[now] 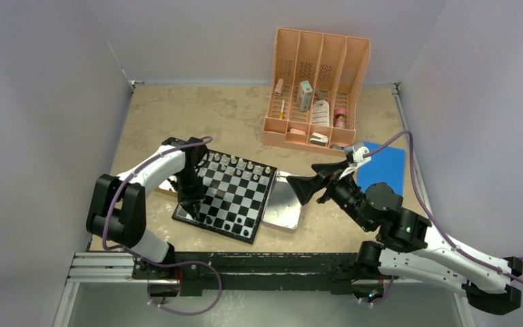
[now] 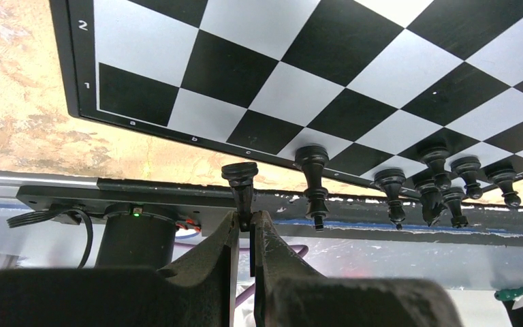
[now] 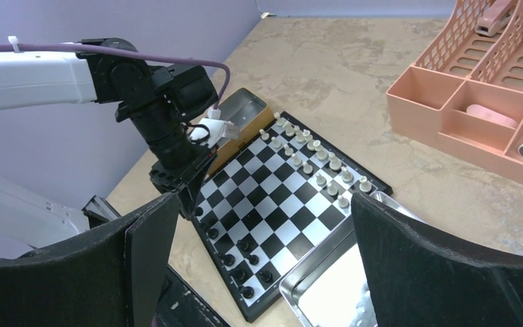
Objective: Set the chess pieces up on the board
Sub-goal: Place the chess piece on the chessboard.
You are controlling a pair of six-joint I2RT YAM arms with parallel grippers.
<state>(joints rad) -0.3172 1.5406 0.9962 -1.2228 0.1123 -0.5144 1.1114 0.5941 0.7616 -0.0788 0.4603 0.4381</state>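
The board [image 1: 235, 197] lies left of centre, and it also shows in the left wrist view [image 2: 354, 61] and the right wrist view [image 3: 293, 197]. White chess pieces [image 1: 235, 163] fill its far rows. Several black pieces [image 2: 422, 180] stand at its near right corner. My left gripper [image 2: 246, 219] is shut on the top of a black piece [image 2: 240, 178] at the board's near left edge, by column c. I cannot tell if its base touches. My right gripper [image 1: 306, 187] is open and empty above the silver tray [image 1: 282, 208].
A pink desk organizer [image 1: 317, 88] with small items stands at the back right. A blue pad [image 1: 385, 163] lies right of the tray. A small open tin [image 3: 242, 112] sits behind the board's left corner, under the left arm. The metal rail [image 1: 245, 262] runs along the near edge.
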